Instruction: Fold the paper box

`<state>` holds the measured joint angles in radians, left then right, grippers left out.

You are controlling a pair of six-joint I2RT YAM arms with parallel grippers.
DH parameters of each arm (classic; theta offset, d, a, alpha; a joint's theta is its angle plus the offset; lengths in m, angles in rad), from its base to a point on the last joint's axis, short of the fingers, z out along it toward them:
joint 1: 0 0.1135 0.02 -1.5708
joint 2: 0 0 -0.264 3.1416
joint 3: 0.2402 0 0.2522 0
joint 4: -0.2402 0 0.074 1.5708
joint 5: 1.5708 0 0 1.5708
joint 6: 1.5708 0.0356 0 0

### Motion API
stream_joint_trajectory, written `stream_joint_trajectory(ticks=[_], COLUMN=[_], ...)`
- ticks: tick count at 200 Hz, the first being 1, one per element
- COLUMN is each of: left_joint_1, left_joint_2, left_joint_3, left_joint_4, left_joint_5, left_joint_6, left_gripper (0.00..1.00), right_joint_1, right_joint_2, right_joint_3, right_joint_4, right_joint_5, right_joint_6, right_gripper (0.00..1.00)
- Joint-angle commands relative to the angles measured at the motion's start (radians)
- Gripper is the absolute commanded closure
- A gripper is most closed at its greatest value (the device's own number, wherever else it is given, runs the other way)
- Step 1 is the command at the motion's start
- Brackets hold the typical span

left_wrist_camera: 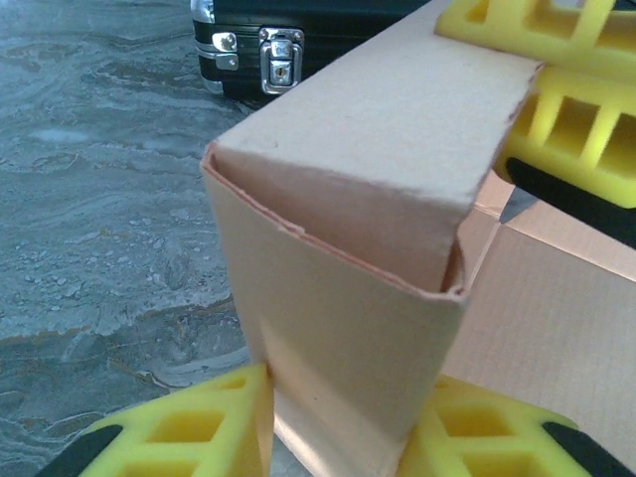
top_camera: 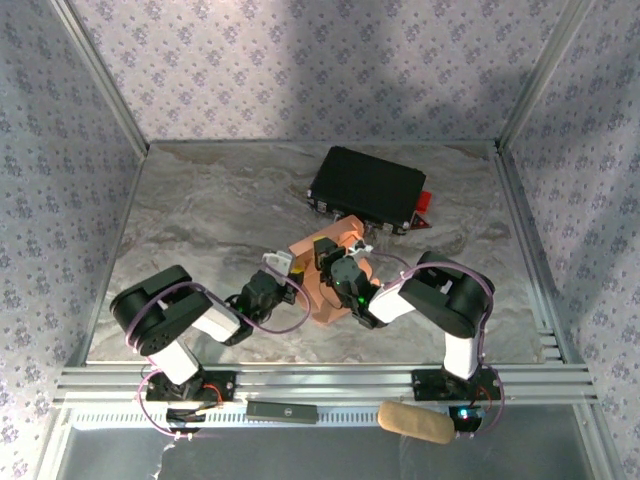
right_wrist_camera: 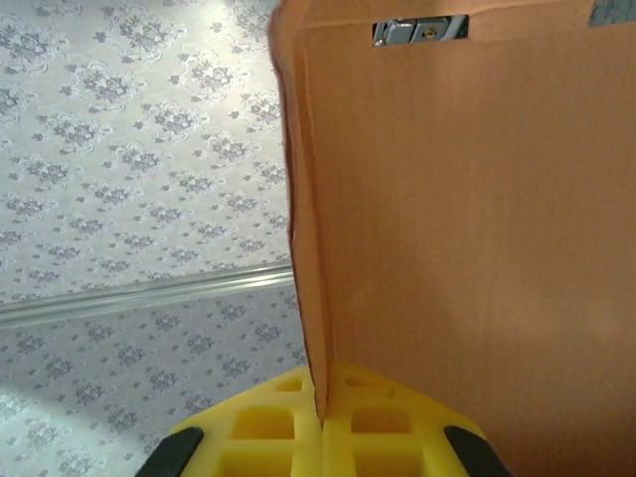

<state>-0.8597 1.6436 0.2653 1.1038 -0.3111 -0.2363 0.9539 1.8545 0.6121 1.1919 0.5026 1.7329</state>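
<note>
The table point(top_camera: 200, 210) is grey and swirly like stone. Walls point(top_camera: 300, 70) with little flowers stand around it. A black case point(top_camera: 368, 188) with shiny clasps sits at the back.

Both arms bend at the elbow and reach in to the middle of the table, where they meet. The left gripper point(left_wrist_camera: 348, 383) comes in low from the left. Its yellow fingers point(left_wrist_camera: 199, 427) squeeze the two sides of the paper box point(top_camera: 325, 302). The right gripper point(right_wrist_camera: 320, 383) is pinched tight on a thin flap of the box (the flap stands up straight between its fingers).

The box is orange-pink card. It is in the middle of the table, just in front of the black case. It is partly folded. One end stands up like a little tube with a flap bent over its top, and the rest lies flat on the table.
</note>
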Motion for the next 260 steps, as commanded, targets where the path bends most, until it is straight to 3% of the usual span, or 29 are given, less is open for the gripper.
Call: stream_joint_trajectory(ticks=[1, 50, 91, 154, 179, 200, 212, 230, 260], left_joint_1=[-0.007, -0.019, -0.043, -0.108, -0.131, -0.136, -0.134, -0.117, -0.029], left_joint_2=[0.019, 0.019, -0.003, 0.016, 0.024, 0.010, -0.013, -0.077, -0.203], left_joint_3=[0.041, 0.059, 0.104, 0.157, 0.200, 0.222, 0.221, 0.223, 0.221], left_joint_4=[0.063, 0.050, -0.045, -0.104, -0.202, -0.300, -0.342, -0.459, -0.659], left_joint_5=[0.012, -0.015, -0.057, -0.235, -0.352, -0.417, -0.411, -0.396, -0.266], left_joint_6=[-0.009, -0.010, -0.011, -0.028, -0.060, -0.102, -0.110, -0.136, -0.159], left_gripper=[0.70, 0.72, 0.91, 1.00, 1.00, 1.00, 1.00, 1.00, 1.00], right_joint_1=[0.008, 0.011, 0.018, 0.033, 0.048, 0.063, 0.067, 0.065, 0.039], right_joint_2=[-0.026, -0.013, -0.015, -0.006, -0.018, -0.079, -0.164, -0.343, -0.631], right_joint_3=[0.006, 0.017, 0.020, 0.037, 0.034, 0.019, -0.001, -0.016, 0.048], right_joint_4=[-0.007, -0.010, -0.022, -0.035, -0.056, -0.137, -0.232, -0.506, -0.929], right_joint_5=[-0.008, -0.012, -0.003, 0.010, 0.017, 0.027, 0.037, 0.058, 0.055], right_joint_6=[0.027, 0.034, 0.046, 0.073, 0.092, 0.101, 0.084, 0.067, -0.168], right_gripper=[1.00, 1.00, 1.00, 1.00, 1.00, 0.63, 0.49, 0.37, 0.26])
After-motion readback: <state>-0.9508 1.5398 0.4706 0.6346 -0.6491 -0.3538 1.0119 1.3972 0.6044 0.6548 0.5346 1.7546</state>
